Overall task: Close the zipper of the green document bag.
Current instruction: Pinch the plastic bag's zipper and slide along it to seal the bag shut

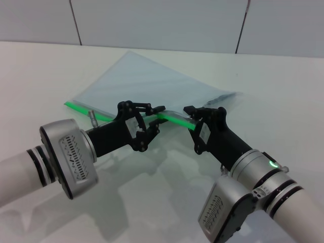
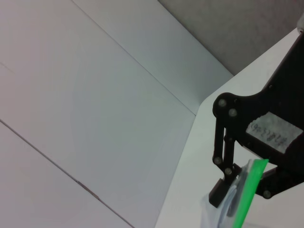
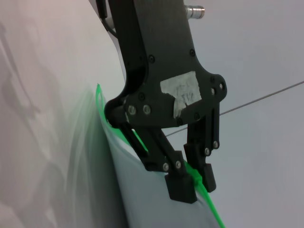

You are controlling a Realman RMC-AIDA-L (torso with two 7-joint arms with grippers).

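Head view: your green document bag (image 1: 147, 81) was held with its near edge raised off the white bench (image 1: 40, 86), one corner pointing toward the far wall, with the zipper (image 1: 83, 110) running along its near long edge. Your left pincer (image 1: 158, 112) sat at the middle of that edge, fingers drawn together on the green strip. Your right pincer (image 1: 190, 112) met the same strip just beside it, also clenched on the edge, which rose well off the bench between the two.

Left wrist view: you saw the right pincer (image 2: 232, 187) farther off, its fingers closed on the zipper (image 2: 249, 190) and the pale bag edge.

Right wrist view: you saw the left pincer (image 3: 195, 184) with both fingertips (image 3: 180, 187) pinched onto the zipper (image 3: 209, 202), the bag (image 3: 142, 194) hanging beneath. The slider tab could not be made out.
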